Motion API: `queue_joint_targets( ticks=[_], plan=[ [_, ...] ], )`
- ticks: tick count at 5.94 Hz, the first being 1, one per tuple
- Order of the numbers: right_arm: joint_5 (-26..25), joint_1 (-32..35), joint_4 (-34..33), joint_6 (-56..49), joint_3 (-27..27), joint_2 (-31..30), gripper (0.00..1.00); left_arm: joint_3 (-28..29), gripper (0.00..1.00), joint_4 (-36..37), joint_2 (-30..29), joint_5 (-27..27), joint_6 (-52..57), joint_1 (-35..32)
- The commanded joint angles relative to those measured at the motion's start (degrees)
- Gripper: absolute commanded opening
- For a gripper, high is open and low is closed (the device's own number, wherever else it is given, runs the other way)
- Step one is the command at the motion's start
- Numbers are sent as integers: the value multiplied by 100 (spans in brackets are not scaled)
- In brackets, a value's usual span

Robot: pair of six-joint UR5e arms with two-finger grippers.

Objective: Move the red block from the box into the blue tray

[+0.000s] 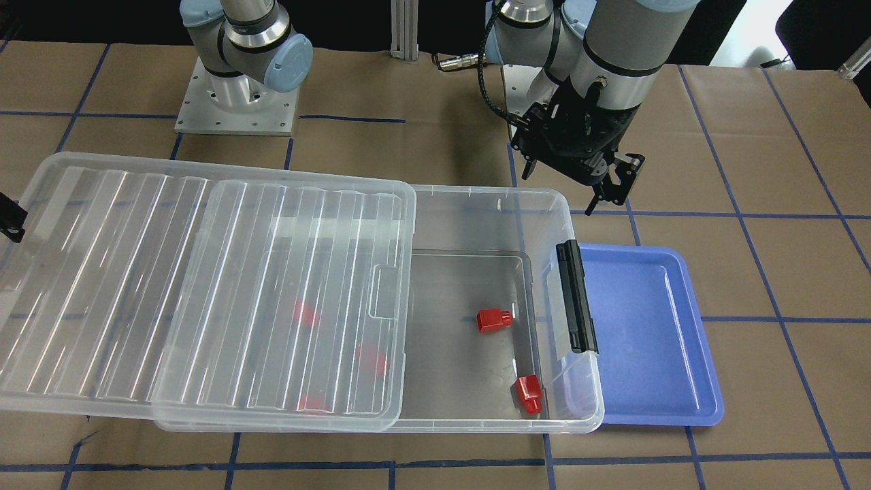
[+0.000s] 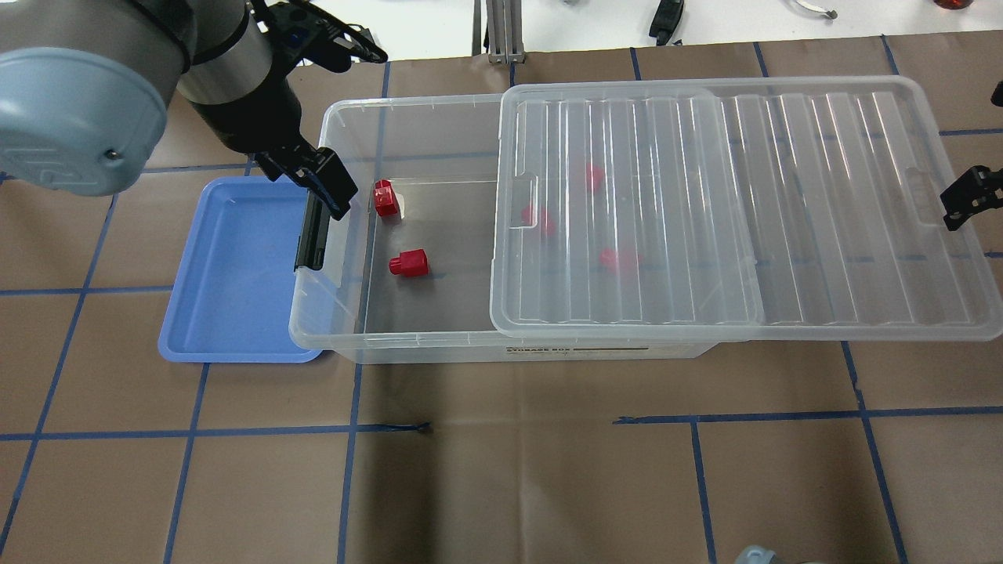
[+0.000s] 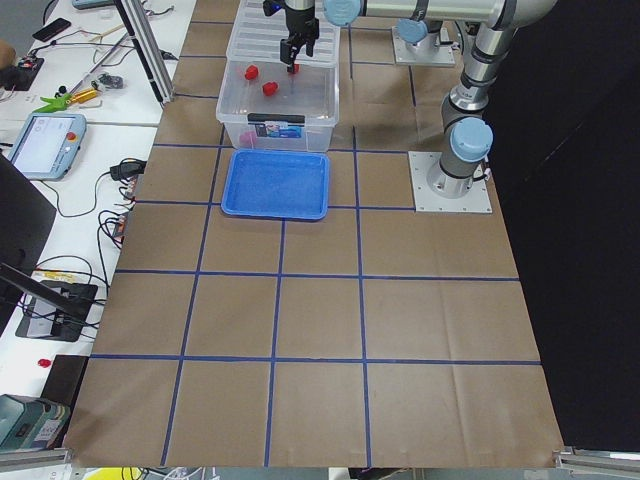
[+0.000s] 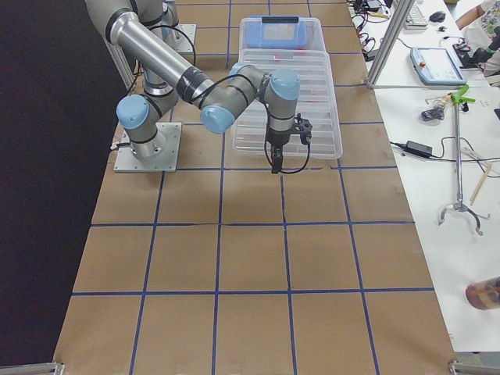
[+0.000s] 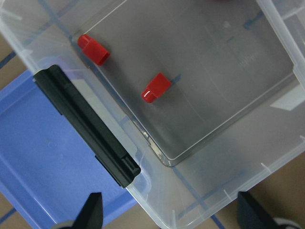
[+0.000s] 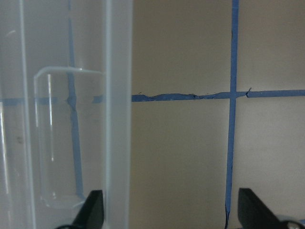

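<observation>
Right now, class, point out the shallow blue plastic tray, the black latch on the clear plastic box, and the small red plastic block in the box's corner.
Blue tray (image 1: pixel 653 340): front-facing view, bare floor.
Black latch (image 1: pixel 577 297): front-facing view, middle of bar.
Red block (image 1: pixel 526 388): front-facing view, squarish body.

Brown paper table (image 2: pixel 548 486) gridded with blue tape (image 2: pixel 196 430), white workbench (image 4: pixel 414 234) alongside, black backdrop (image 4: pixel 39 234) opposite

left hand (image 5: pixel 171 211) splayed, right hand (image 6: pixel 167 210) splayed
</observation>
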Motion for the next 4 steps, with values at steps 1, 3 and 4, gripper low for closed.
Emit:
queue_joint_targets(
  ticks=[1, 3, 4],
  plan=[
    [34, 207, 514, 531, -350, -233, 100, -119, 98, 22, 37, -9, 2049, -85],
    [42, 829, 1846, 1548, -1113, -435, 100, -154, 98, 56, -241, -9, 3847, -77],
    [156, 1364, 2454, 2215, -1535, -497, 100, -172, 98, 353, -513, -9, 4559, -77]
  ],
)
